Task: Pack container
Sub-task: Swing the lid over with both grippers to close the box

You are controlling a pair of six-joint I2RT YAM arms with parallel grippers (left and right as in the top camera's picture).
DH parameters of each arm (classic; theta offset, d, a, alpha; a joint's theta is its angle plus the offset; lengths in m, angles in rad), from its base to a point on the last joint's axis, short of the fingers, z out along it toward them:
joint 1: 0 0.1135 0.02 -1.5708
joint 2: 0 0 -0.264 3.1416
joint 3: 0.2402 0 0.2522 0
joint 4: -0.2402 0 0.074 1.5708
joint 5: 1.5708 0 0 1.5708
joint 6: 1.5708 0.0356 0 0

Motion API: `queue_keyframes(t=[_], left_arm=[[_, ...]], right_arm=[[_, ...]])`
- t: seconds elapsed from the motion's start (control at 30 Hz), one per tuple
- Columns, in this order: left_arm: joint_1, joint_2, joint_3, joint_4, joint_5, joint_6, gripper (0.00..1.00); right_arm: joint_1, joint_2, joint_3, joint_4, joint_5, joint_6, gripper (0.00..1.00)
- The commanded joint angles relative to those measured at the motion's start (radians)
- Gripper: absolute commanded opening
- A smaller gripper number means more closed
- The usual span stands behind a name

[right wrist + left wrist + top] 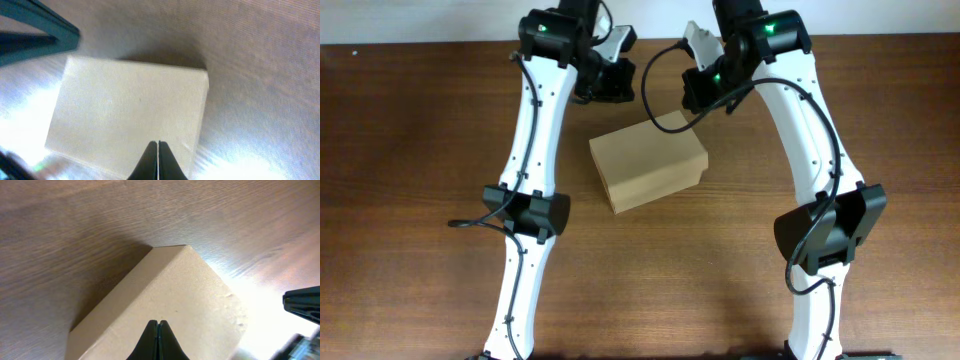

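The container is a plain tan cardboard box with its lid closed, lying in the middle of the wooden table. It also shows in the left wrist view and in the right wrist view. My left gripper is shut and empty, hovering over the box top near its far left corner; overhead it is at the box's back left. My right gripper is shut and empty, above the box's far right part; overhead it is at the back right.
The brown wooden table surrounds the box. The right arm's dark finger shows at the right edge of the left wrist view. The left arm's dark finger crosses the upper left of the right wrist view.
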Motion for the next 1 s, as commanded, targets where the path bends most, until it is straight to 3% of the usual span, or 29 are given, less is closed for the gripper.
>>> queue_keyframes(t=[0.0, 0.27, 0.47, 0.7, 0.97], left_arm=[[-0.032, -0.068, 0.013, -0.003, -0.144, -0.006, 0.02], [-0.052, -0.127, 0.008, -0.003, -0.251, -0.012, 0.01], [-0.047, -0.229, -0.061, -0.003, -0.368, -0.001, 0.02], [-0.056, -0.428, -0.451, -0.003, -0.563, -0.001, 0.02], [-0.065, -0.509, -0.797, 0.009, -0.451, 0.01, 0.02]], right_arm=[[0.003, -0.034, 0.015, -0.019, 0.038, -0.021, 0.04], [0.008, -0.106, -0.024, -0.053, 0.095, -0.021, 0.04], [0.006, -0.25, -0.221, 0.013, 0.135, -0.021, 0.04], [0.006, -0.404, -0.47, 0.074, 0.16, -0.008, 0.04], [0.008, -0.404, -0.524, 0.12, 0.16, 0.013, 0.04]])
